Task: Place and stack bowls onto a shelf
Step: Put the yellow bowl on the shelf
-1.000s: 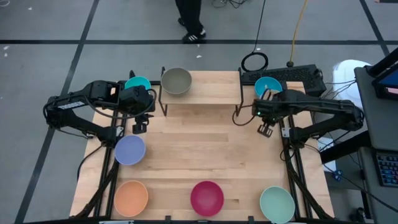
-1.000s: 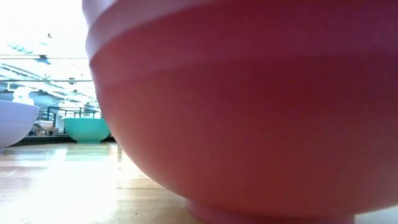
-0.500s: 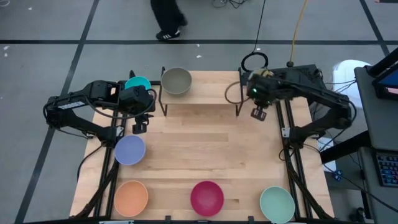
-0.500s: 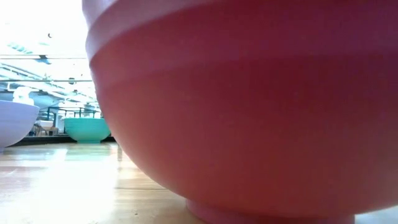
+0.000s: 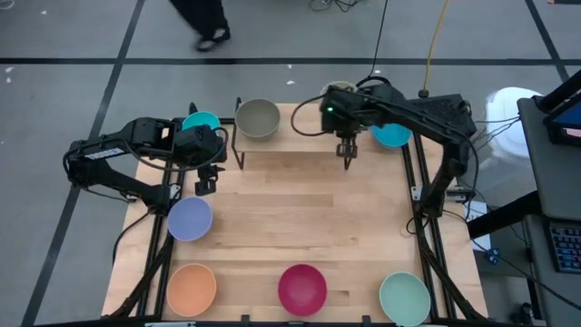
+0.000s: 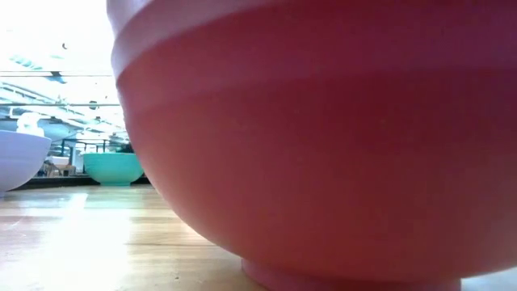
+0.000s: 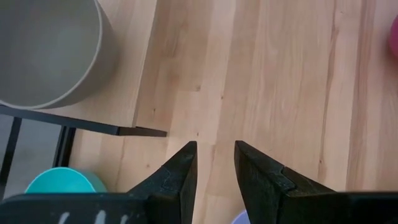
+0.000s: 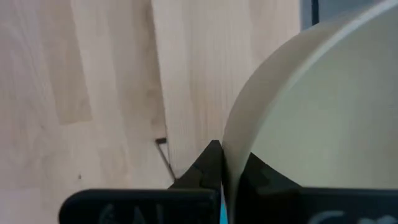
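My right gripper [image 5: 347, 154] hangs at the right end of the shelf [image 5: 300, 136], shut on the cream bowl [image 8: 317, 106]. That bowl fills much of the right wrist view, and I can make out only part of its rim in the high view. The olive-grey bowl [image 5: 258, 118] stands on the shelf's left end. My left gripper [image 5: 205, 186] waits open and empty left of the shelf, near one cyan bowl [image 5: 201, 121]. The other cyan bowl [image 5: 392, 134] sits at the table's far right. My right gripper pinches the cream bowl's rim [image 8: 227, 142] between its two fingers [image 8: 208, 163], one on each side of the wall. The fingers come from above, pointing down. The bowl looks lifted above the wood. Its far side runs out of the right wrist view.
Lavender [image 5: 190, 219], orange [image 5: 192, 289], magenta [image 5: 302, 289] and mint green [image 5: 404, 298] bowls stand along the table's left and near sides. The magenta bowl [image 6: 323, 145] blocks most of the low view. A person [image 5: 204, 18] walks beyond the far edge.
My right arm has swung from right of the shelf toward the table's left and far edge, ending over the shelf's right end with the cream bowl. This uncovered the cyan bowl at the far right. The person beyond the table has walked left.
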